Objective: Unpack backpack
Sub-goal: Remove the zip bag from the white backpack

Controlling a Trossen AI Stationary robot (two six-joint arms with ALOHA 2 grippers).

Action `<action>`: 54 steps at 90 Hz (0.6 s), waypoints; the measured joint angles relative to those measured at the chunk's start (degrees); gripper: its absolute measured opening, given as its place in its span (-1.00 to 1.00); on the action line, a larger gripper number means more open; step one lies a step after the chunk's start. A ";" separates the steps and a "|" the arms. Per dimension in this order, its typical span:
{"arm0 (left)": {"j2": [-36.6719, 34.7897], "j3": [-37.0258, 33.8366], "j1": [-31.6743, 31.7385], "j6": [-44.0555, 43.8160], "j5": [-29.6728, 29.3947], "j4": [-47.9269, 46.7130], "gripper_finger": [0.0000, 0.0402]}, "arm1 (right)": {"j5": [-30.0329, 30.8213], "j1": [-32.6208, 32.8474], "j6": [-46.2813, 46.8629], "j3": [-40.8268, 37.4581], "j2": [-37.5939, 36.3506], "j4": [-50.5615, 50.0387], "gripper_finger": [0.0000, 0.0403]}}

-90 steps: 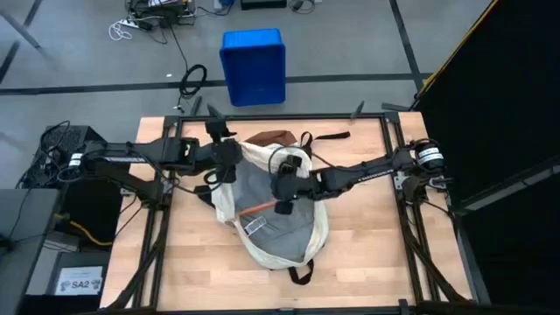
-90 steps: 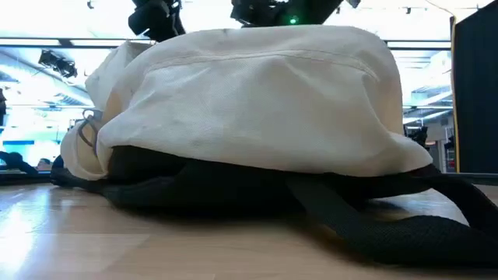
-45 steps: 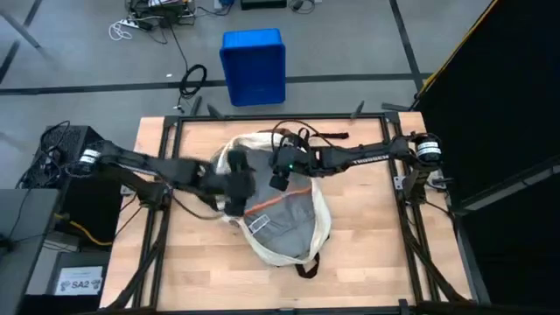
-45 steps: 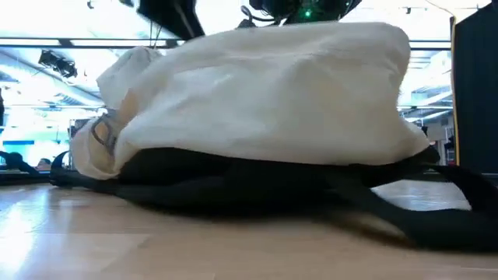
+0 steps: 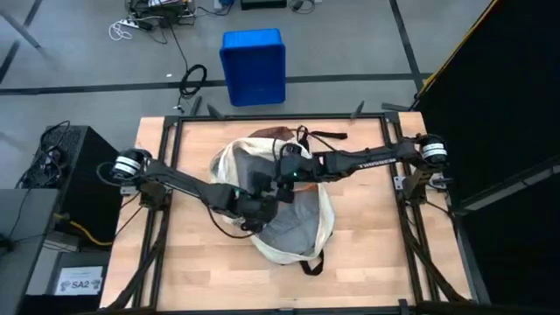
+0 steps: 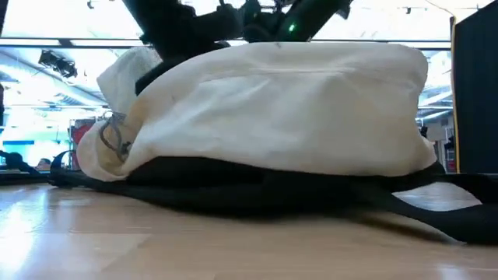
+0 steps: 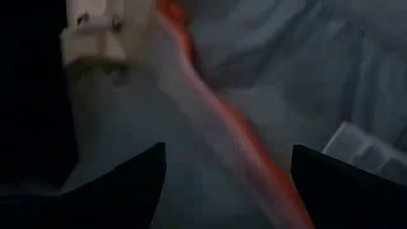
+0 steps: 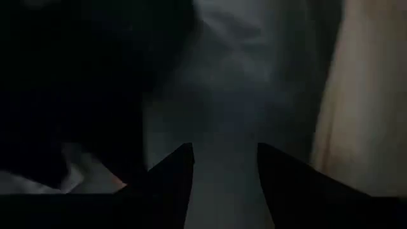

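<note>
Your backpack [image 5: 284, 241] lies mid-table with nothing unpacked beside it. Both arms reach inside: left gripper [image 7: 226, 184] spread over an orange-edged pouch [image 7: 210, 114], right gripper [image 8: 224, 166] parted, empty. Everything remains.

The backpack [image 5: 284, 236] lies mid-table [image 5: 376, 236], with the left tool [image 5: 255, 210] and right tool [image 5: 284, 179] inside its opening.

We see the backpack [image 5: 278, 210] lying flat at the middle of the table, cream-white fabric with a brown base toward the far edge. Its main compartment gapes open, showing grey lining. Dark straps [image 6: 436, 222] trail from beneath it across the wooden tabletop.
</note>
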 joint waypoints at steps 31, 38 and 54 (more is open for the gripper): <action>1.96 0.02 0.42 7.55 4.23 6.91 0.50 | 1.08 9.23 5.98 0.02 -6.84 -13.98 -0.34; 1.96 0.02 1.29 7.58 4.28 7.31 0.50 | 1.12 11.71 8.31 0.02 -6.85 -16.02 -0.35; 2.80 0.02 3.54 9.21 4.43 8.15 0.49 | 1.08 16.38 13.63 0.02 -5.28 -18.93 -0.39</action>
